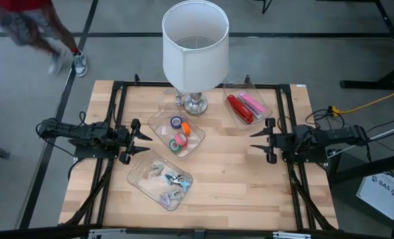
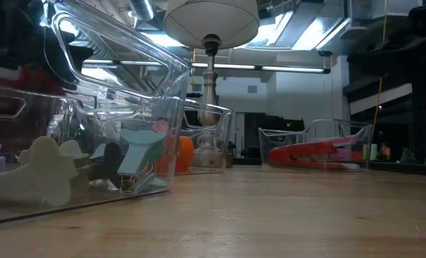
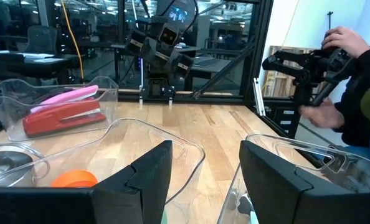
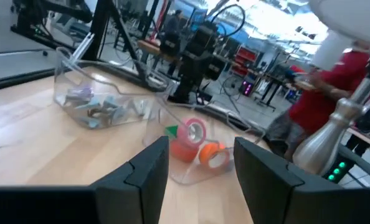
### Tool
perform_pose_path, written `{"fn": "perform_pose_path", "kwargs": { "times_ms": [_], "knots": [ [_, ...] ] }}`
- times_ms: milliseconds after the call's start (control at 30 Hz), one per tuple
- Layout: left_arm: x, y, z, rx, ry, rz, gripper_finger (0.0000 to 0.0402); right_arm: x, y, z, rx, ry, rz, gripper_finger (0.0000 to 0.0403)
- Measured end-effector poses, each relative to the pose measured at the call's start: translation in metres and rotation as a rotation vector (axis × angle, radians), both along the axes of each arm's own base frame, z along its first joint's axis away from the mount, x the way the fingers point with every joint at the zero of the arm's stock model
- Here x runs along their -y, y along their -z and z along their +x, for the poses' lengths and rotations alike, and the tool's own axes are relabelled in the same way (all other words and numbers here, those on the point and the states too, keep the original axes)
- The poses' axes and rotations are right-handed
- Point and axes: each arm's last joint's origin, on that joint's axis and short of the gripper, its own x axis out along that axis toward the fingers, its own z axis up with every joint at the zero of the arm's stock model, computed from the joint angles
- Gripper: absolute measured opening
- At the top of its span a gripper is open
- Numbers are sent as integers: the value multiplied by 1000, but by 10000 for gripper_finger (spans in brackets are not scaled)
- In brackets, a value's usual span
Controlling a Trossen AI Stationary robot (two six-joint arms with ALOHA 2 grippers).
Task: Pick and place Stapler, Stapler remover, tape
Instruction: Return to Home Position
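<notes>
Three clear plastic trays sit on the wooden table. The far-right tray [image 1: 245, 106] holds a red stapler [image 1: 239, 109] and a pink one [image 1: 252, 103]. The middle tray [image 1: 177, 134] holds tape rolls [image 1: 179, 135] in purple, orange, green and pink. The near tray [image 1: 161, 180] holds several stapler removers [image 1: 172, 182]. My left gripper [image 1: 146, 143] is open at the table's left, beside the middle tray. My right gripper [image 1: 255, 141] is open at the right, near the stapler tray. Neither touches anything.
A white-shaded lamp [image 1: 195, 50] on a metal base [image 1: 194, 103] stands at the table's far middle. Black frame rails [image 1: 117, 119] run along both sides. Bare wood [image 1: 237, 186] lies at the near right. A person [image 3: 353, 93] in a red shirt stands beyond the table.
</notes>
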Motion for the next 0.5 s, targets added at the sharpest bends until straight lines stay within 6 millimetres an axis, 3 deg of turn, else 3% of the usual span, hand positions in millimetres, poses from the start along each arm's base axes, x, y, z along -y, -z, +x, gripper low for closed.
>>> {"fn": "perform_pose_path", "kwargs": {
  "times_ms": [500],
  "knots": [
    [0, 0, 0, 0, 0, 0, 185, 1, -3, -2, 34, 2, 9, 181]
  ]
}}
